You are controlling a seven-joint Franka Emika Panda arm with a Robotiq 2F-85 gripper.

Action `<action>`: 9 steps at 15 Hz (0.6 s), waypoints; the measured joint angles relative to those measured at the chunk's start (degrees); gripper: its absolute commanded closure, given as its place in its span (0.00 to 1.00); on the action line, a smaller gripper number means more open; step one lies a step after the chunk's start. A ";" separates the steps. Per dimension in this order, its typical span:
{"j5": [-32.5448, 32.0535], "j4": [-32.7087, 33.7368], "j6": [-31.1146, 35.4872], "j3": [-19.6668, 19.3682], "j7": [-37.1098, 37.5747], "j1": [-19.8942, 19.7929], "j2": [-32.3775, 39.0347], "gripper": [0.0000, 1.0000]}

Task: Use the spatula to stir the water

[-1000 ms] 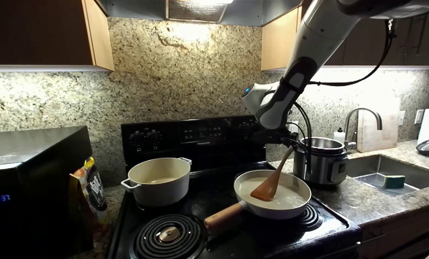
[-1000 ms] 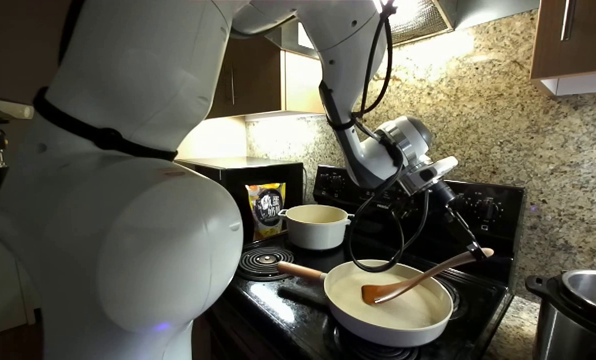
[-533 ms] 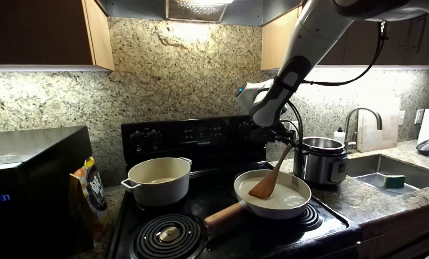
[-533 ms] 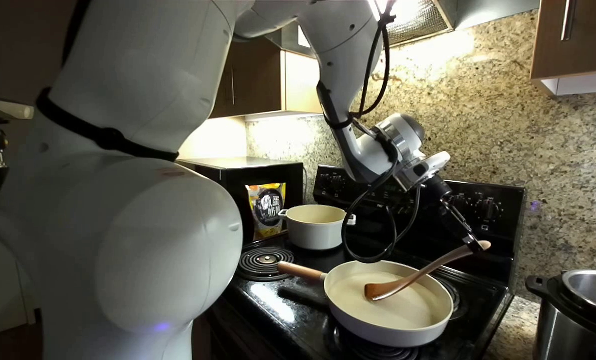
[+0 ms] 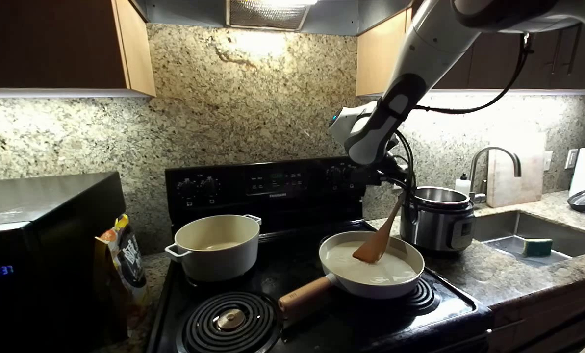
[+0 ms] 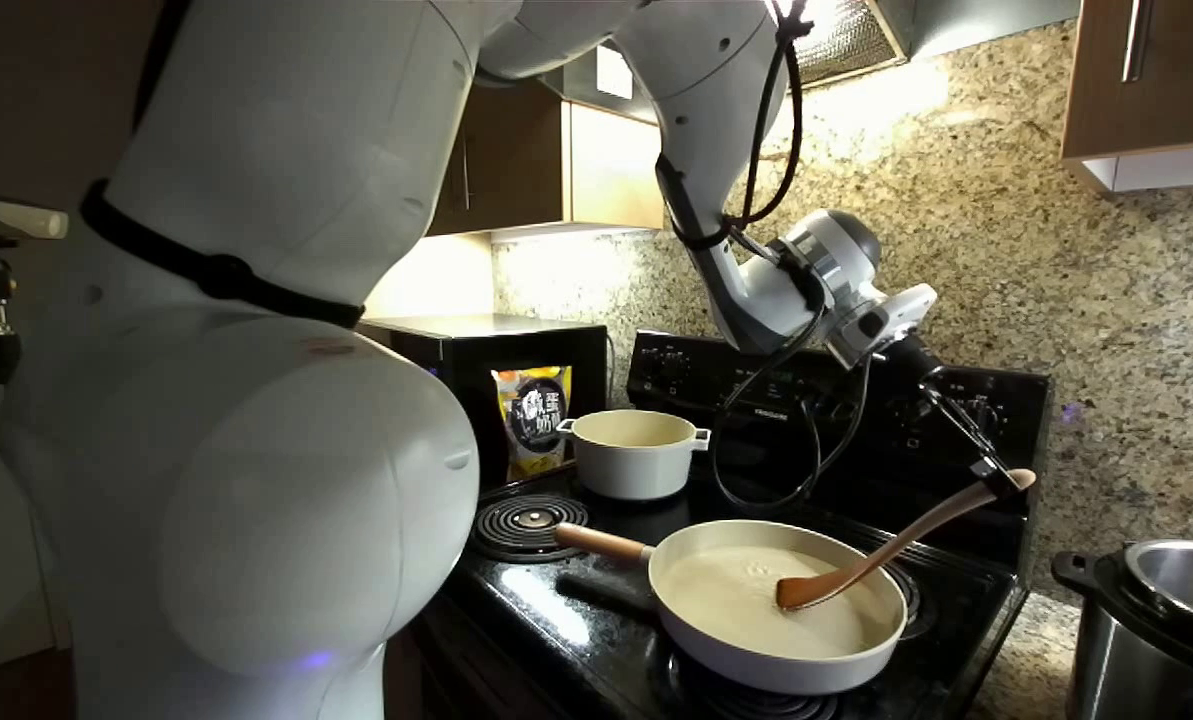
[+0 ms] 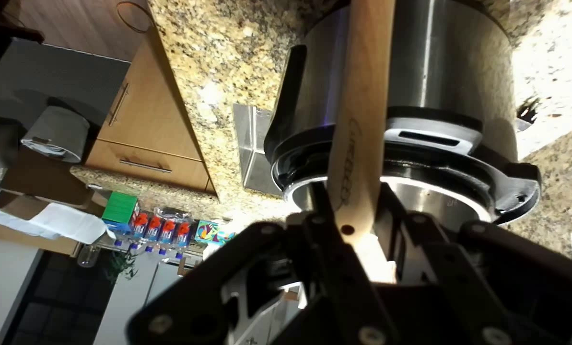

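Note:
The wooden spatula (image 5: 376,242) slants down into the round cream-white pan (image 5: 370,289). Its reddish-brown blade end (image 6: 811,590) meets the pale water (image 6: 716,595), away from the pan's wall; how deep it sits is unclear. The water also shows in an exterior view (image 5: 393,272). My gripper (image 6: 998,482) is shut on the spatula's handle near its upper end, above the pan's far right side. In the wrist view my black fingers (image 7: 354,197) stand on both sides of the pale handle (image 7: 362,110), close to its hole. The blade is out of the wrist view.
A cream two-handled pot (image 5: 223,262) stands on the stove's back left burner. A steel pressure cooker (image 5: 437,225) stands on the counter right beside the stove. The pan's wooden handle (image 5: 304,292) points front left. A loose arm cable (image 6: 721,450) hangs near the pan.
The spatula blade first shifted slightly left in an exterior view, then moved right through the water in both exterior views. My gripper moved with it. The pan has not moved.

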 measured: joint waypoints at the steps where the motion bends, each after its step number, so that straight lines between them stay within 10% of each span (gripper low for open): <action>1: 0.00 -0.12 -0.22 0.00 0.01 -0.24 0.00 0.89; 9: 0.00 -5.06 -1.31 2.37 1.57 -0.22 -1.17 0.89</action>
